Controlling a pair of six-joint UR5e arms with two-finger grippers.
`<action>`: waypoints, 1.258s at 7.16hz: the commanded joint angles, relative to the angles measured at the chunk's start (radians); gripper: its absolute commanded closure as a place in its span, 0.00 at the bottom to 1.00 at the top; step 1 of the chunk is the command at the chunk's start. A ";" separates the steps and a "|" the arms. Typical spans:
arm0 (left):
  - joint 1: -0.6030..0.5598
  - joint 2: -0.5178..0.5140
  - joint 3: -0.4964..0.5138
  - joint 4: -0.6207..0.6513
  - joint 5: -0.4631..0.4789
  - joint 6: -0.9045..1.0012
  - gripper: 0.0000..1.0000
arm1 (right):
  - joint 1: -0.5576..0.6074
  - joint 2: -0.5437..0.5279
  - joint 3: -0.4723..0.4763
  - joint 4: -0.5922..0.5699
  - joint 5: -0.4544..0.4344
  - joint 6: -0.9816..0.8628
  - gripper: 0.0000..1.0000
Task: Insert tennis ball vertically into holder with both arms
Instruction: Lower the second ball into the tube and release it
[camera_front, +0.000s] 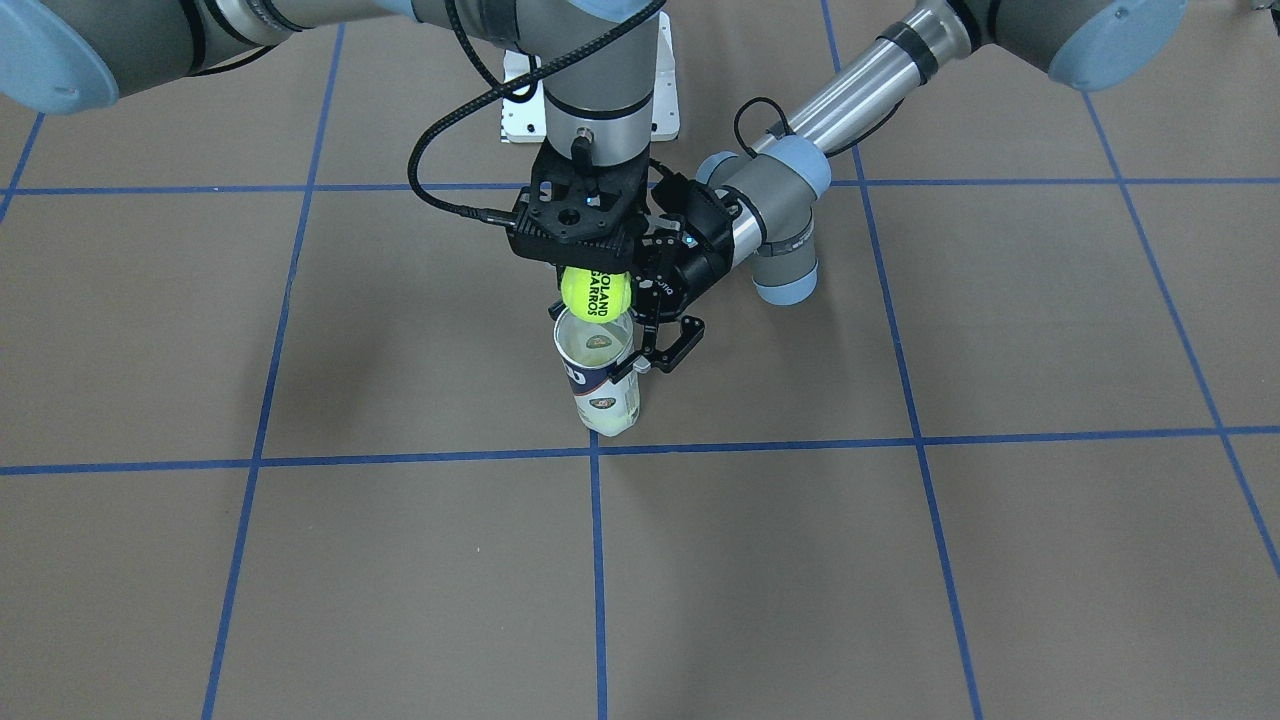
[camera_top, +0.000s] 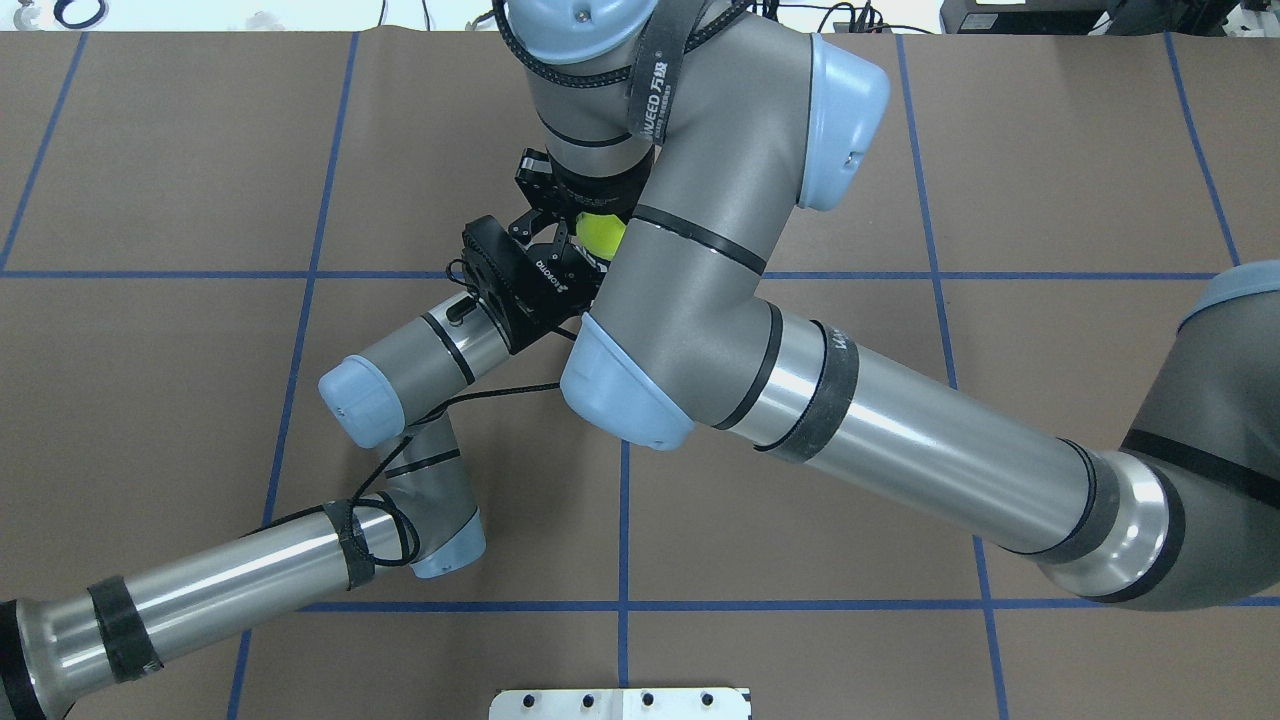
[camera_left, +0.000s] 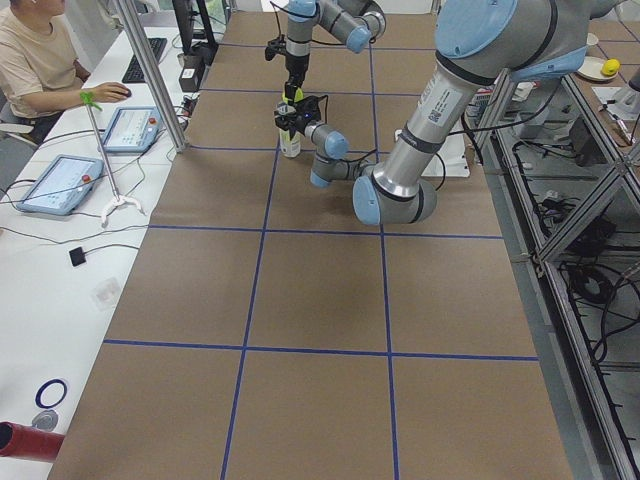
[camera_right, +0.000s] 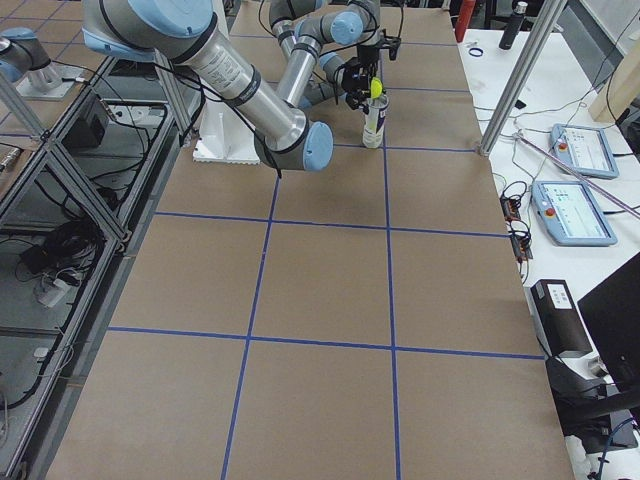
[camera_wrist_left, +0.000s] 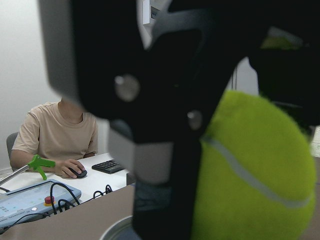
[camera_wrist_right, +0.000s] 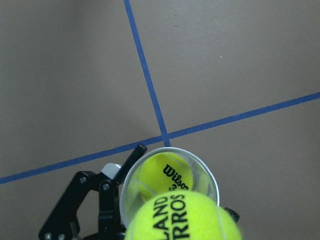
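Brown table (camera_front: 300, 600) crossed by blue tape (camera_front: 597, 560); white desk (camera_left: 50, 320) alongside; apparently pale wall (camera_wrist_left: 20, 50) behind.

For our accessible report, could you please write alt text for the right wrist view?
A yellow ball hangs over the open mouth of the clear holder, which has a Wilson ball inside. The left gripper is open around the holder on a brown table with blue lines.
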 joint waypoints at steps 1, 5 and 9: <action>0.000 0.000 0.000 0.000 0.000 0.000 0.01 | 0.021 0.001 0.002 0.006 -0.010 -0.079 1.00; 0.000 0.000 0.000 0.000 0.000 0.000 0.01 | 0.030 -0.004 -0.006 0.037 -0.010 -0.104 0.39; 0.000 0.000 0.000 0.000 0.000 0.000 0.01 | 0.029 -0.004 -0.003 0.051 -0.012 -0.102 0.01</action>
